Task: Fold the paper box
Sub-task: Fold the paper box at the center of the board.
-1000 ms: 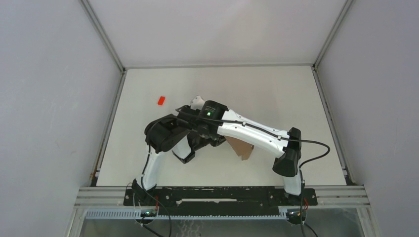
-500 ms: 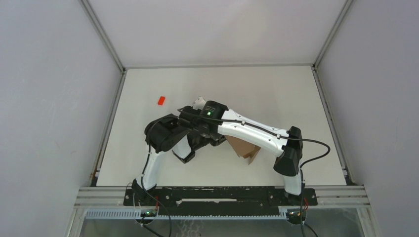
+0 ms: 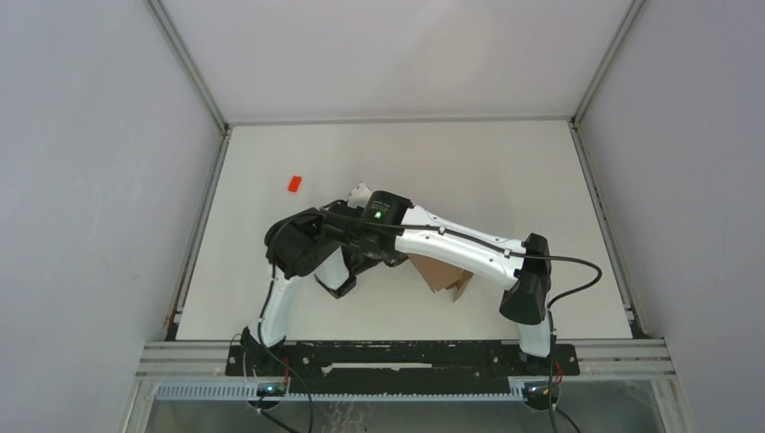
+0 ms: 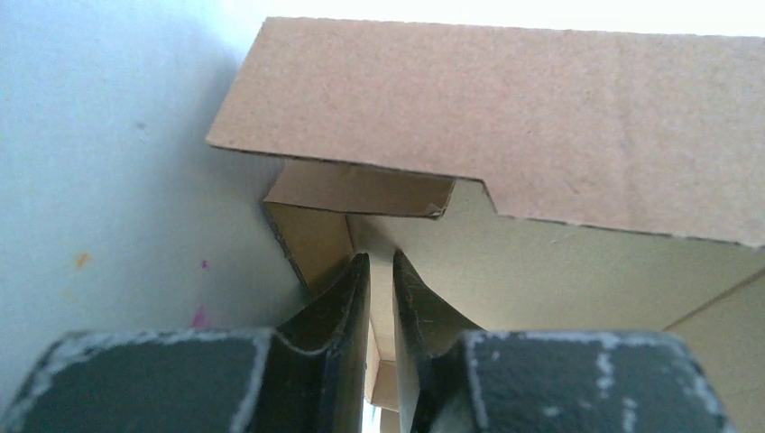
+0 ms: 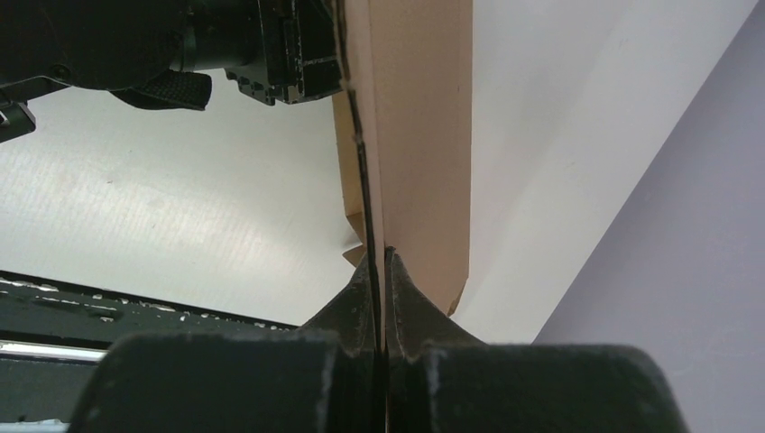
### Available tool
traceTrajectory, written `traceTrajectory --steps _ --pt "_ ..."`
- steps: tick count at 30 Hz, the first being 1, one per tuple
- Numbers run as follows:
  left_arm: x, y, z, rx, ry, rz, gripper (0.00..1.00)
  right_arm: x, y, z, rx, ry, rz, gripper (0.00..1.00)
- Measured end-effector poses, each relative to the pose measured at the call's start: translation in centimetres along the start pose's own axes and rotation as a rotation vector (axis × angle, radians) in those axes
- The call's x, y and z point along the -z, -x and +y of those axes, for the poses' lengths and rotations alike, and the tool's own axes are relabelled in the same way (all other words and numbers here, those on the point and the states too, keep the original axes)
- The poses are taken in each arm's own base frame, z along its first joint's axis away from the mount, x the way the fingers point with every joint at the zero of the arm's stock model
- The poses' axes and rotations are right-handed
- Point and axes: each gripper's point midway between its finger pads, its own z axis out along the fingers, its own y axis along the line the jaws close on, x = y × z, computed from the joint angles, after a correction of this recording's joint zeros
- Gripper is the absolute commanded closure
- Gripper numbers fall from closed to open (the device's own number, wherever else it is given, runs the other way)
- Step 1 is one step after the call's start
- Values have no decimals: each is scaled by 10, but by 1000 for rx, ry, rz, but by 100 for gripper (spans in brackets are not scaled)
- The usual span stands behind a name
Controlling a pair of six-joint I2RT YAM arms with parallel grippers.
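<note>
Brown paper box (image 3: 440, 271) pinched by right hand (image 5: 379, 256).

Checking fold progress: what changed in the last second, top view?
The right gripper, pinched on the paper box, shifted slightly left and toward the bases, and the brown flap showing under its forearm swung out to the right. Left arm and red block stayed put. Nothing grasped or released.

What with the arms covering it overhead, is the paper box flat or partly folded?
Partly folded: the paper box shows one panel angled over a smaller flap inside.
</note>
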Motion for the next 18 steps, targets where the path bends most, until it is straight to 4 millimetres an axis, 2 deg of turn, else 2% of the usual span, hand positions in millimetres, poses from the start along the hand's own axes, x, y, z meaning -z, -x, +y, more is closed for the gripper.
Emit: traceTrajectory --steps 6,13,18 --pt "1 1 0 0 -6 -1 80 -1 -1 1 -4 -9 3 100" --pt "6 6 1 3 -9 -11 73 -5 -1 1 -7 -16 14 100" --pt "8 9 1 13 -12 -11 72 -7 -1 0 -12 -21 23 100"
